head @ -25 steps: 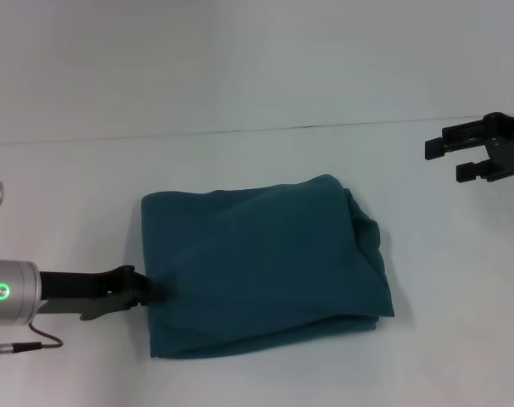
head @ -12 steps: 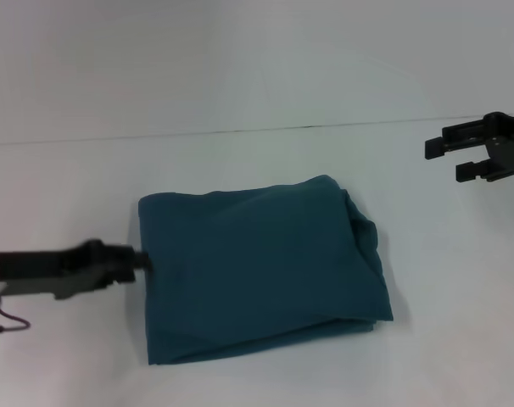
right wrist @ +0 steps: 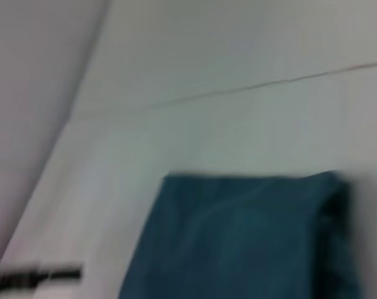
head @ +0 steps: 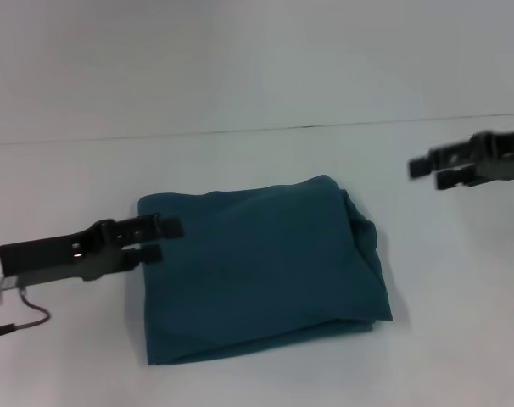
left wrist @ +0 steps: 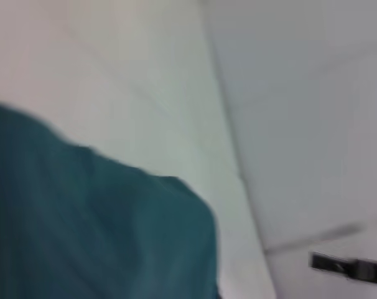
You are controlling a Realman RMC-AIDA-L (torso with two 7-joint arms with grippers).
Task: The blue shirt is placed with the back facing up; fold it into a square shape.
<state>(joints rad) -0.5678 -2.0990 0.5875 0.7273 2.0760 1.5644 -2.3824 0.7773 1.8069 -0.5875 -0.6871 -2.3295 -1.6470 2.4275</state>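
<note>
Since the shirt [head: 261, 267] lies on the tabletop [head: 240, 102] as a rough square, folding appears essentially complete; left gripper [head: 162, 239] and right gripper [head: 427, 172] hover with fingers released, grasping nothing.

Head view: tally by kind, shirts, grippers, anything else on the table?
Blue shirt, folded into a rough square on the white table: 1
Grippers: 2, left gripper open over the shirt's left edge, right gripper open, off to the shirt's right
Other loose items: 0
Total: 3
</note>
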